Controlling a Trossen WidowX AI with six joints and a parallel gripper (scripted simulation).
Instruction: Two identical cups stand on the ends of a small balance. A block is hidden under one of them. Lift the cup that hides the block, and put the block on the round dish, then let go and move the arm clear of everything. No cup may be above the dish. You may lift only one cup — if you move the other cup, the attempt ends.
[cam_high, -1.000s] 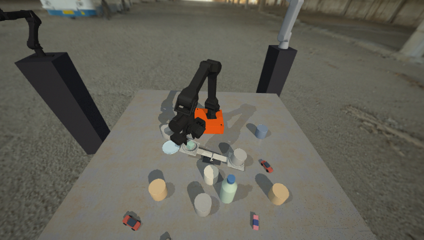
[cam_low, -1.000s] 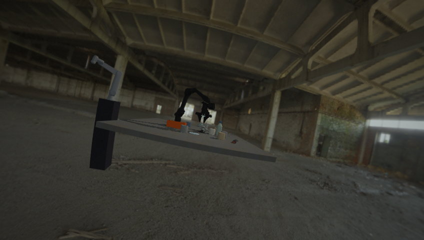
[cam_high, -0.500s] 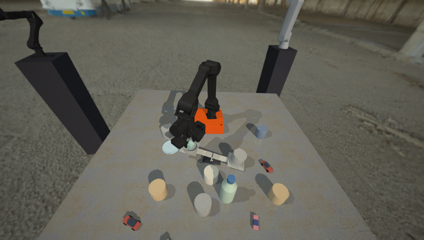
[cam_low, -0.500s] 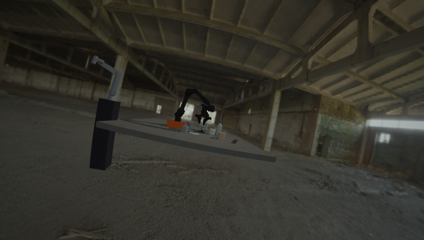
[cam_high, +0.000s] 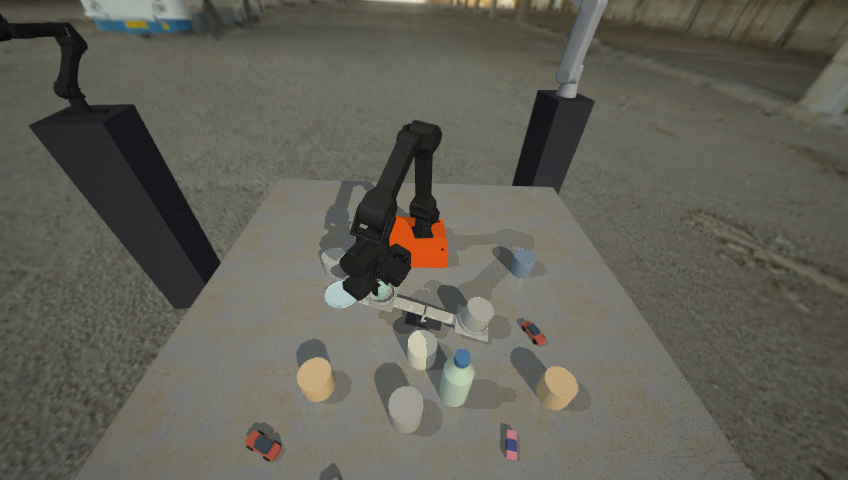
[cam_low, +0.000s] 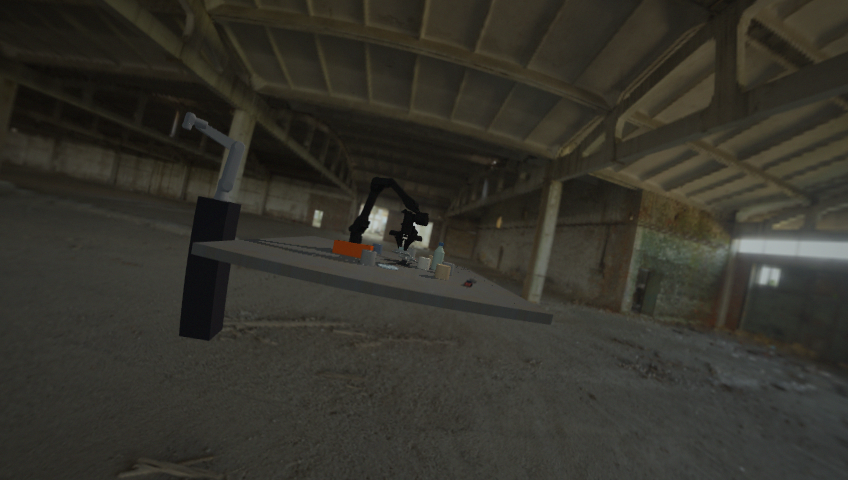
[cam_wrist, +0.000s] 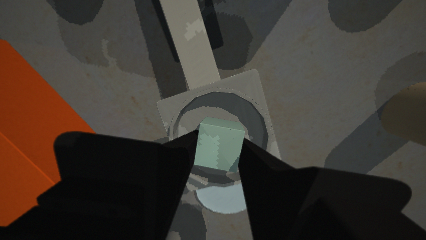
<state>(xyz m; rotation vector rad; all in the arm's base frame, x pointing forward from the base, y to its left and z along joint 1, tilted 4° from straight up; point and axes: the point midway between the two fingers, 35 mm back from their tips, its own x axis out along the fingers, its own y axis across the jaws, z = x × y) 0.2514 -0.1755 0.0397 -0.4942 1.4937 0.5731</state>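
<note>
Wrist: block (cam_wrist: 220, 146) between tool (cam_wrist: 216, 150) fingers.

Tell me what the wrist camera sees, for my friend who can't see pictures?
Two black fingers are shut on a pale green block sitting on the square end of the balance. A pale round dish lies just below, and the orange base shows at left.

1. Toy cars: three, namely a red one (cam_high: 262, 444) near left, a red one (cam_high: 533, 332) at right and a pink one (cam_high: 511, 443) near right.
2. Tan cylinders: two (cam_high: 315, 378) (cam_high: 557, 387).
3. Bottles: one (cam_high: 456, 378).
4. Blue cylinders: one (cam_high: 523, 263) far right.
5. Dark pillars: two (cam_high: 127, 190) (cam_high: 552, 138).
</note>
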